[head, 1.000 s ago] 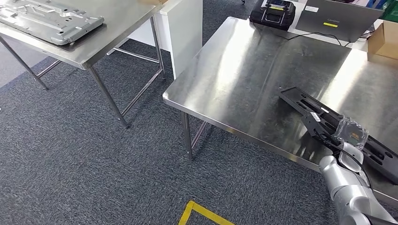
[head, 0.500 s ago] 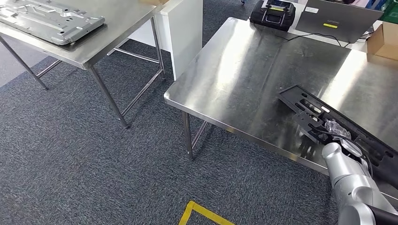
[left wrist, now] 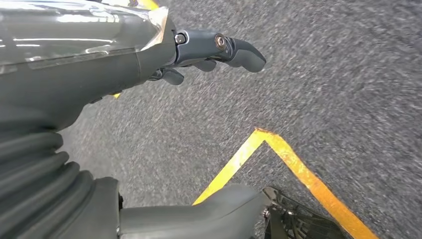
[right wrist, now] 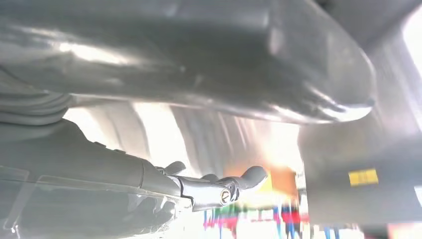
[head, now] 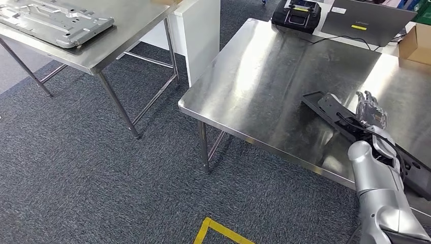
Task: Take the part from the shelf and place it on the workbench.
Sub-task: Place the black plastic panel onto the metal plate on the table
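The long black plastic part [head: 331, 110] lies flat on the steel workbench [head: 264, 76] near its front right edge. My right hand [head: 370, 108] is raised just above the part's middle, fingers spread and pointing level, with nothing in it. The silver forearm hides the part's nearer stretch. In the right wrist view the right hand [right wrist: 209, 189] has its fingers stretched out and apart, holding nothing. In the left wrist view my left hand [left wrist: 209, 47] hangs over the grey carpet, fingers extended and holding nothing.
A second steel table [head: 109, 43] at the left carries a grey metal panel [head: 51, 20]. A white cabinet [head: 201, 30] stands between the tables. A black device [head: 296, 12], a laptop [head: 366, 20] and a cardboard box [head: 417, 43] sit at the workbench's far edge. Yellow floor tape [head: 213, 231] lies below.
My right hand has lifted off the black part and moved farther over the table, its fingers now spread level. The part stays on the workbench.
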{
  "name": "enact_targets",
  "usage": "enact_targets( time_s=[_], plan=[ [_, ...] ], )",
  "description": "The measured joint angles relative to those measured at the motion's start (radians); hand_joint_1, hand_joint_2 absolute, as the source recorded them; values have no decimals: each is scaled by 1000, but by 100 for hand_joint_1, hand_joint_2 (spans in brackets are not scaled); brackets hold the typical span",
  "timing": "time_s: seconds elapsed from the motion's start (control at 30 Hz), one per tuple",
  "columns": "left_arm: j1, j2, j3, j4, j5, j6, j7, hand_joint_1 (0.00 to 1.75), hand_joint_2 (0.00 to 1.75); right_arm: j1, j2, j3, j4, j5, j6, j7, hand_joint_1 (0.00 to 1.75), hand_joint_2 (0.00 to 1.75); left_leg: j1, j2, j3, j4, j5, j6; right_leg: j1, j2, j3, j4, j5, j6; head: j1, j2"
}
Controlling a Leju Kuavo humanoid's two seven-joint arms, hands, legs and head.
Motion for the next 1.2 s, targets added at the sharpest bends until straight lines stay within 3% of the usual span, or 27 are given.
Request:
enact_targets(
  time_s=[0.23, 0.4, 0.53, 0.8, 1.2],
  plan=[
    [1, -14, 16, 0, 6, 13, 24, 0, 0, 185, 0, 90, -407, 143, -217, 59, 0, 0, 0, 0, -2, 0, 0, 0, 0, 0, -2, 0, 0, 0, 0, 0],
    [1, -28, 28, 0, 7, 19, 25, 0, 0, 299, 17, 129, -628, 141, -455, -80, 0, 0, 0, 0, -2, 0, 0, 0, 0, 0, -2, 0, 0, 0, 0, 0],
    [1, -39, 30, 0, 7, 19, 18, 0, 0, 388, 34, 169, -753, 70, -542, -173, 0, 0, 0, 0, -2, 0, 0, 0, -1, -1, -3, 0, 0, 0, 0, 0],
    [1, -56, 36, 0, 7, 20, 4, 0, 0, 543, 56, 186, -886, -91, -569, -334, 0, 0, 0, 0, -2, 0, -1, 0, -1, 0, -3, 0, 0, 0, 0, 0],
    [1, -54, 49, 0, 9, 14, -1, 0, 0, 657, 60, 172, -914, -269, -569, -399, 0, 0, -5, -1, -6, 8, -8, 10, -13, 0, -4, -2, 1, 3, 0, 0]
  ],
)
